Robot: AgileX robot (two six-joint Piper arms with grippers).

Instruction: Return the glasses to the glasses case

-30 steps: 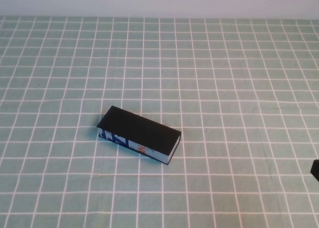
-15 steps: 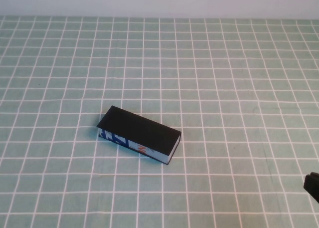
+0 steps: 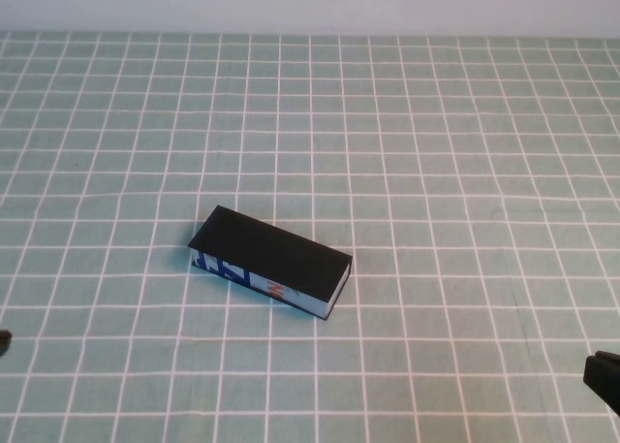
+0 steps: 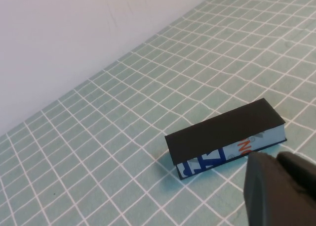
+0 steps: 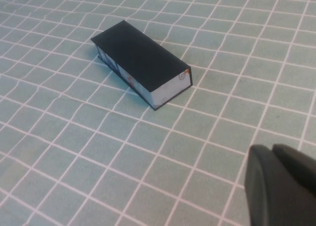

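1. The case [image 3: 269,262] lies shut on the green checked cloth [image 3: 436,172], a little left of the middle in the high view, its long axis running diagonally from far-left to near-right.
2. Its black lid faces up and sits flush on the box. The white long side toward the robot carries blue markings and a small orange-red one; the near-right end is white with a small orange mark and grey swirls.
3. The glasses cannot be seen in any view — the lid is down, so whatever is inside the case is hidden.
4. The right gripper [image 3: 603,375] shows only as a dark tip at the near-right edge of the high view, well apart from the case and touching nothing on the cloth. Its fingers are closed and hold nothing.
5. In the right wrist view the same gripper [image 5: 281,184] fills a corner as a dark rounded mass, with the case [image 5: 142,63] lying clear of it across several squares of cloth.
6. The left gripper [image 3: 4,341] is a mere dark speck at the near-left edge of the high view, also well away from the case. It is closed.
7. In the left wrist view the left gripper [image 4: 281,186] appears as a blurred dark shape overlapping the case [image 4: 224,134] in the picture, but it hangs above the cloth near the camera — no contact is seen.
8. A pale wall [image 3: 310,2] bounds the far edge of the cloth.
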